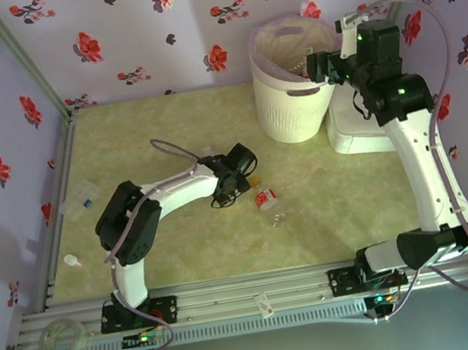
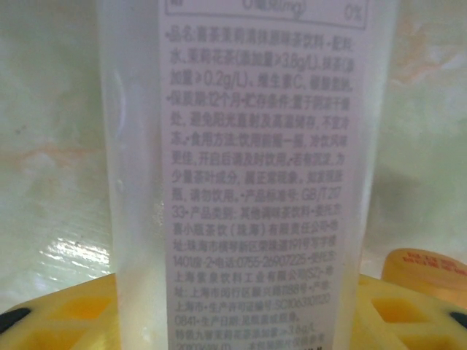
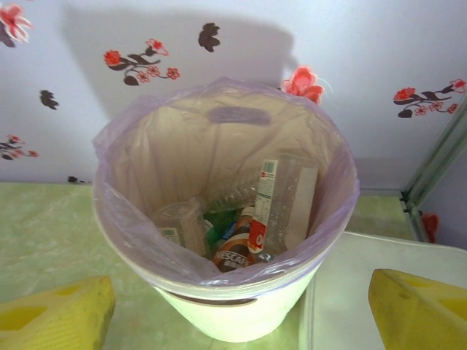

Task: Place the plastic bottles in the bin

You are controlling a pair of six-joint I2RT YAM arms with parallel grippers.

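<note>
While right fingers [image 3: 51,313] gape empty over one bin [image 3: 233,321], left fingers [image 2: 66,313] pinch one clear bottle [image 2: 248,182].

from my console: the bin [image 1: 292,118], a tall cream ribbed basket with a pale pink liner, stands upright at the far right of the bench [image 1: 166,132], several plastic bottles [image 3: 281,208] heaped inside. a red-labelled bottle [image 1: 266,198] lies on its side mid-bench. my left wrist camera catches a clear bottle [image 2: 248,182], white label dense with print, very close.
</note>
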